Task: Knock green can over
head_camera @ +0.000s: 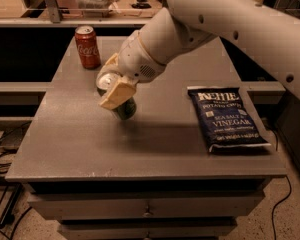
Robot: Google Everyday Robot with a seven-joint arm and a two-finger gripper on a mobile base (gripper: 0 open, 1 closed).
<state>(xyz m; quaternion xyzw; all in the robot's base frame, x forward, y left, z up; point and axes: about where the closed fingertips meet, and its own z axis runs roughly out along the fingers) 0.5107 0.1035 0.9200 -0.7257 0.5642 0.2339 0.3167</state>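
Observation:
The green can (125,109) is held just above the middle left of the grey table (155,144), tipped with its silver top leaning toward the left. My gripper (114,79) is closed around the can's upper part. One cream finger (117,94) lies across the can's front and the other shows behind it. The white arm reaches in from the upper right and hides the can's right side.
A red Coca-Cola can (87,46) stands upright at the table's back left corner. A dark blue Kettle chips bag (225,116) lies flat on the right side. The table's left edge runs well away from the green can.

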